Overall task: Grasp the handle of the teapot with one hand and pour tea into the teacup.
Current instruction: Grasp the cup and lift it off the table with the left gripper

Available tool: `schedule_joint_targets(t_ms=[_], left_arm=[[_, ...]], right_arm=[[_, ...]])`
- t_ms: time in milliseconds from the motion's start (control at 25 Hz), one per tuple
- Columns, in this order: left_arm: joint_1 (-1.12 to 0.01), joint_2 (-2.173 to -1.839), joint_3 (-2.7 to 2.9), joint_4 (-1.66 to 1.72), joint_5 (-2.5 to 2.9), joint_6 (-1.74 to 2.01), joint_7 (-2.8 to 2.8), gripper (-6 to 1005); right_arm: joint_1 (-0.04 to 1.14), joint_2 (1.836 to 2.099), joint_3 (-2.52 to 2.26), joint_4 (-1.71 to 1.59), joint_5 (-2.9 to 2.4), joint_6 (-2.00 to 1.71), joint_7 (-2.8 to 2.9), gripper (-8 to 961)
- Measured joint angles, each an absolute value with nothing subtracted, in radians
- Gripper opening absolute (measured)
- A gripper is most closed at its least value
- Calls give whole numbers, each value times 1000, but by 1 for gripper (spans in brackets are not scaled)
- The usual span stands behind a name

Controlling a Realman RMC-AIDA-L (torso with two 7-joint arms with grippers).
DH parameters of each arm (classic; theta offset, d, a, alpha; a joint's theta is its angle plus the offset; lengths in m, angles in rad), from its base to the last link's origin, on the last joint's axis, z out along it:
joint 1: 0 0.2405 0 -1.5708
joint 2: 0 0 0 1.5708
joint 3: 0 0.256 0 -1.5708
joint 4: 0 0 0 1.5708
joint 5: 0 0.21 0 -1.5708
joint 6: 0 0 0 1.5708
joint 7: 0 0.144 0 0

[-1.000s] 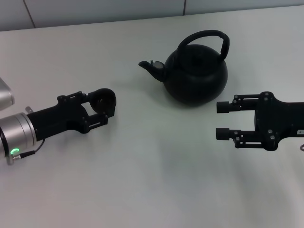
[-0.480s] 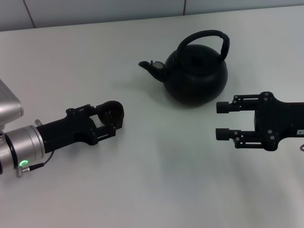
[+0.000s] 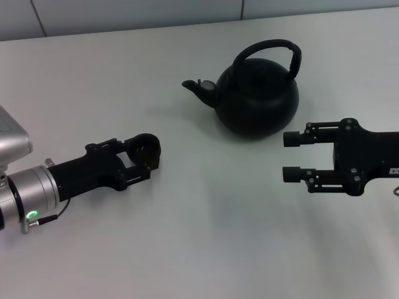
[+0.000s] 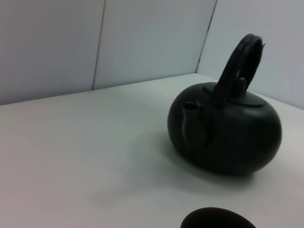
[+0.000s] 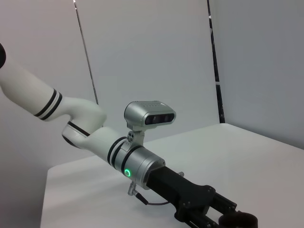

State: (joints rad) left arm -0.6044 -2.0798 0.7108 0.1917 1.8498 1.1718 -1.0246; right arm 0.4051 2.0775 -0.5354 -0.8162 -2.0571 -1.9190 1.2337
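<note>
teapot (image 3: 257, 99) stands upright on the bench (image 3: 206, 237), upper centre-right of the head view, spout to frame left, handle (image 3: 268, 48) arched over the top. left hand (image 3: 144, 152), lower left, is closed round the teacup (image 3: 146, 147). right hand (image 3: 293, 157), at the right edge, w/ fingers apart, holds nothing, just below the teapot.

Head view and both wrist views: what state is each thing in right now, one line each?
Teapot: upright on the table, untouched, spout toward the robot's left.
Handle: raised over the lid, nothing gripping it.
Teacup: held in the left gripper, upright, low over the table.
Right gripper: open, empty, beside the teapot, fingers pointing toward the robot's left.
</note>
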Motion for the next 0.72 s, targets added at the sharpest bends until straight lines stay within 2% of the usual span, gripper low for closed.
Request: schedule_joint_targets(t_ms=[720], left_arm=[[-607,-2080,709,201,1850,1143,-1025,700]], right_arm=[[408,2075,-535,-822,-2060,-1911,1233,621]])
